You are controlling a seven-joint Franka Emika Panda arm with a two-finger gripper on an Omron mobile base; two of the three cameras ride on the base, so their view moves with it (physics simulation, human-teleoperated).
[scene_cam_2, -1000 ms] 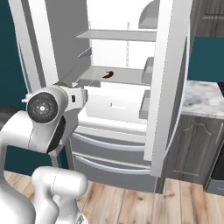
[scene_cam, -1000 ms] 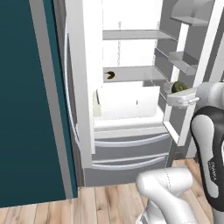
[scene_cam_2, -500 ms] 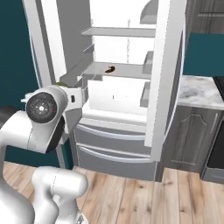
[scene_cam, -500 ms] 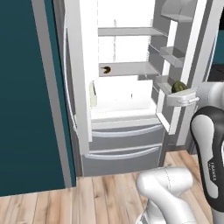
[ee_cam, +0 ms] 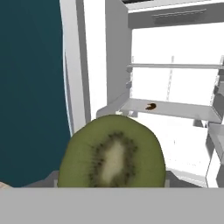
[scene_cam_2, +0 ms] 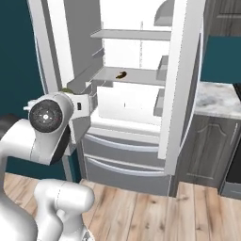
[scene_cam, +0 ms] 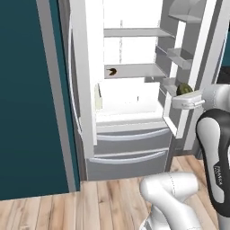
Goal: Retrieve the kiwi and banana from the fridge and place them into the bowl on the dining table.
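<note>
A halved kiwi (ee_cam: 112,154), green with a pale core, sits between my gripper's jaws close to the hand camera. From the left base view the kiwi (scene_cam: 183,89) rests at the top of my gripper (scene_cam: 185,96), which is shut on it, just in front of the fridge's right door shelves. The fridge (scene_cam: 130,148) stands open with a white interior. On its middle shelf lies the banana (scene_cam: 112,71), a small dark shape that is also the banana (scene_cam_2: 121,74) (ee_cam: 151,106) in the other views. The bowl and the dining table are out of view.
A teal wall (scene_cam: 27,112) flanks the fridge on the left. Both open fridge doors (scene_cam_2: 181,80) jut toward me. A dark cabinet (scene_cam_2: 207,146) with a speckled countertop stands to the right. Wooden floor (scene_cam_2: 155,212) lies below.
The whole picture has shifted a little, so the base has moved relative to the fridge. The kiwi stays in my gripper, and the banana has not moved on its shelf.
</note>
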